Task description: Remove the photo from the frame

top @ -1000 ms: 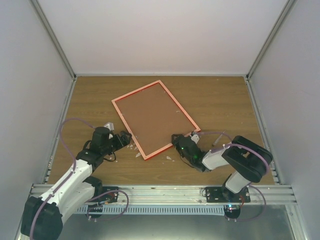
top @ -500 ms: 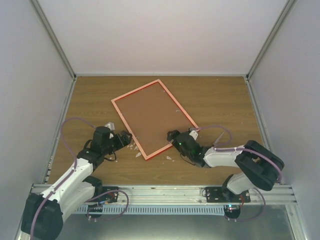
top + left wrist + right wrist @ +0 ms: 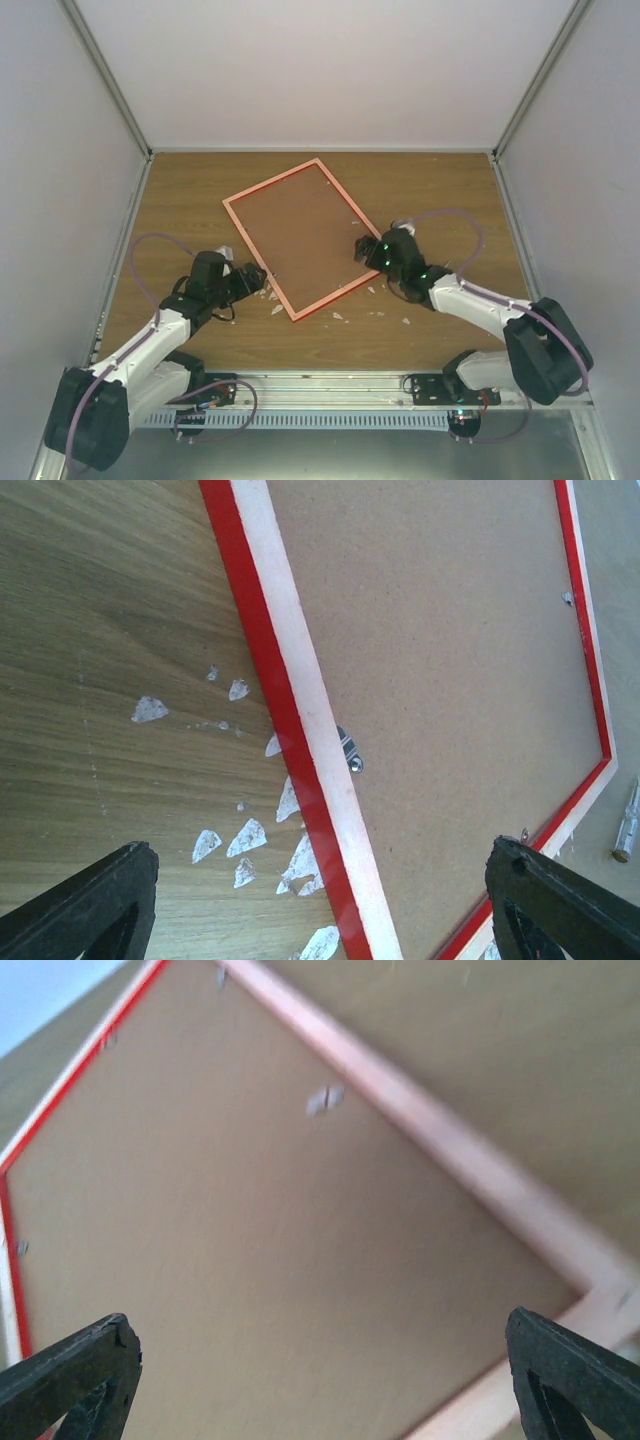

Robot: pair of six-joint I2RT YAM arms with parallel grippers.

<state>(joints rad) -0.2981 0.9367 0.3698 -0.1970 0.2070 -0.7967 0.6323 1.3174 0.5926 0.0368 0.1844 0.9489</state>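
The left gripper point(image 3: 253, 277) is being held low over the table point(image 3: 450, 190), just beside the left long rim of the frame point(image 3: 245, 235) and near its nearest corner. Its fingers are being shown spread wide in the left wrist view, with nothing between them. White flakes point(image 3: 248, 836) are being seen scattered on the wood beside that rim. The frame is lying flat, back upward and turned at an angle, around the middle of the table. Its opening is being filled by the brown backing board point(image 3: 305, 235). A metal tab point(image 3: 348, 752) is being seen bridging the rim and the board on the left side, and others are being seen along the remaining sides. The photo is not being shown in any view and is judged to be lying beneath the board. The right gripper point(image 3: 362, 250) is being held at the right long rim, its fingers likewise wide apart and gripping nothing. The step in hand is judged to be the release of the backing. The next move is calling for a fingertip to be set against a tab and the tab swung clear of the board, while the rim is being steadied so that the frame is not pushed across the table.
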